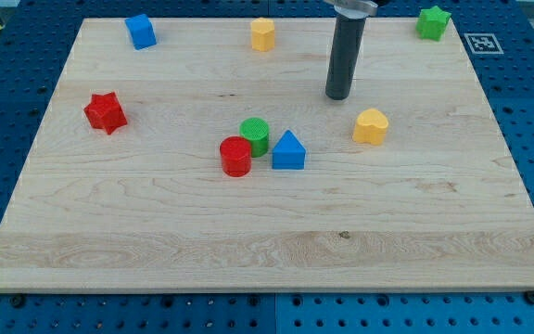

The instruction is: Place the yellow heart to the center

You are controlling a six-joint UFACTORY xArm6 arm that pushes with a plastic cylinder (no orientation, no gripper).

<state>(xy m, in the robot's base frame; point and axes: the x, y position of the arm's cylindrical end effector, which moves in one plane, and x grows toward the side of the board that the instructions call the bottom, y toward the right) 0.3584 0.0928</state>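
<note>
The yellow heart (pixel 371 126) lies on the wooden board (pixel 156 232), right of the board's middle. My tip (pixel 338 96) is at the lower end of the dark rod, just above and to the left of the heart in the view, a short gap away and not touching it. Near the middle stand a red cylinder (pixel 235 156), a green cylinder (pixel 255 136) and a blue triangle (pixel 288 150), close together to the left of the heart.
A red star (pixel 105 112) sits at the view's left. A blue block (pixel 141 31) and a yellow hexagonal block (pixel 263 33) lie along the top edge. A green star (pixel 433 22) is at the top right corner.
</note>
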